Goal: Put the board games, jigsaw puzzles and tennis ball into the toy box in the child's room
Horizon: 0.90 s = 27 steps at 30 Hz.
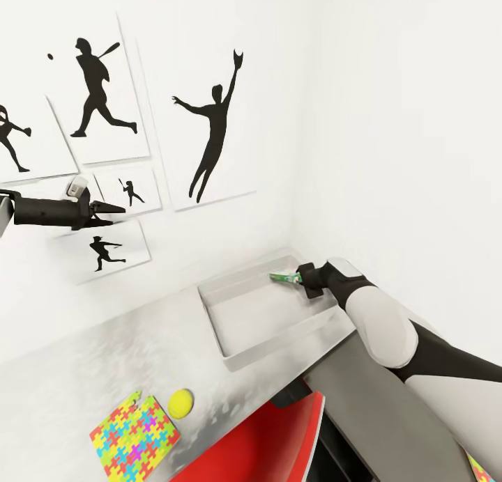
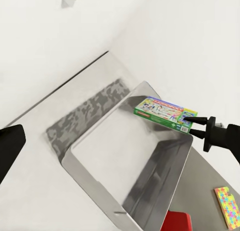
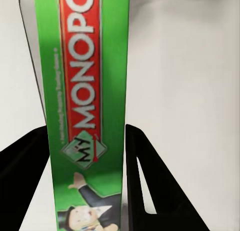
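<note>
One board game (image 1: 284, 277) sits clamped in the right gripper (image 1: 300, 276) over the toy box (image 1: 230, 350) in the head view, the left wrist view showing its fingers (image 2: 196, 120) pinching the box's edge above the bin, and the right wrist view showing it between the jaws, while the left gripper's (image 1: 115, 208) jaws look wide open, empty.

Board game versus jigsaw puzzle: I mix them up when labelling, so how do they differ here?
The board game is a green printed box, gripped by the right gripper above the toy box; the jigsaw puzzle is a multicoloured board of interlocking pieces, lying flat on the table, unheld. Both are flat and rectangular.
</note>
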Available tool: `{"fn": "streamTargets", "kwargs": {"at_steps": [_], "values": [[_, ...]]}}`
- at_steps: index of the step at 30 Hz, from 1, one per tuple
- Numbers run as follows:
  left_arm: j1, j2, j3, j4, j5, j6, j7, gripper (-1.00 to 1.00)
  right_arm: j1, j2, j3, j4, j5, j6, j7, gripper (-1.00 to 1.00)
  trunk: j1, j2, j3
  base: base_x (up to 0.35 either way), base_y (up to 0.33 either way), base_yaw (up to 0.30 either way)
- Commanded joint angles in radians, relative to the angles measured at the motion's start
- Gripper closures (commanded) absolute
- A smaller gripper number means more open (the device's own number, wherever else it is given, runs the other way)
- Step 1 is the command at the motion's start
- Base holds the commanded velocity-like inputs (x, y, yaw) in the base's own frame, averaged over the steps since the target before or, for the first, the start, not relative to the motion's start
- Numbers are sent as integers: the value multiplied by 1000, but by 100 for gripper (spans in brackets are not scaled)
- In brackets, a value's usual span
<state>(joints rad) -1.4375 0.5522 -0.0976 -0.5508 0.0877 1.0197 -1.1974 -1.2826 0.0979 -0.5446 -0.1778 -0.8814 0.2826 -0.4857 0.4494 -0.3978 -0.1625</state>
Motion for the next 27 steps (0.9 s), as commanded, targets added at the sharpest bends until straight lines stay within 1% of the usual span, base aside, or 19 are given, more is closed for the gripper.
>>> {"fn": "streamTargets", "kwargs": {"at_steps": [1, 13, 21, 27], "values": [[-2, 2, -7, 0, 9, 8, 1, -100, 0, 1, 1, -3, -5, 4, -7, 100, 1, -2, -2, 0, 0, 0], [-1, 2, -7, 0, 9, 7, 1, -100, 0, 3, 2, -3, -5, 3, -6, 100, 1, -2, -2, 0, 0, 0], [-1, 2, -7, 0, 9, 7, 1, -100, 1, 2, 2, -3, -5, 3, 10, 100, 1, -2, -2, 0, 0, 0], [-1, 2, -7, 0, 9, 7, 1, -100, 54, 3, 3, -3, -1, -2, 57, 100, 1, -2, -2, 0, 0, 0]]}}
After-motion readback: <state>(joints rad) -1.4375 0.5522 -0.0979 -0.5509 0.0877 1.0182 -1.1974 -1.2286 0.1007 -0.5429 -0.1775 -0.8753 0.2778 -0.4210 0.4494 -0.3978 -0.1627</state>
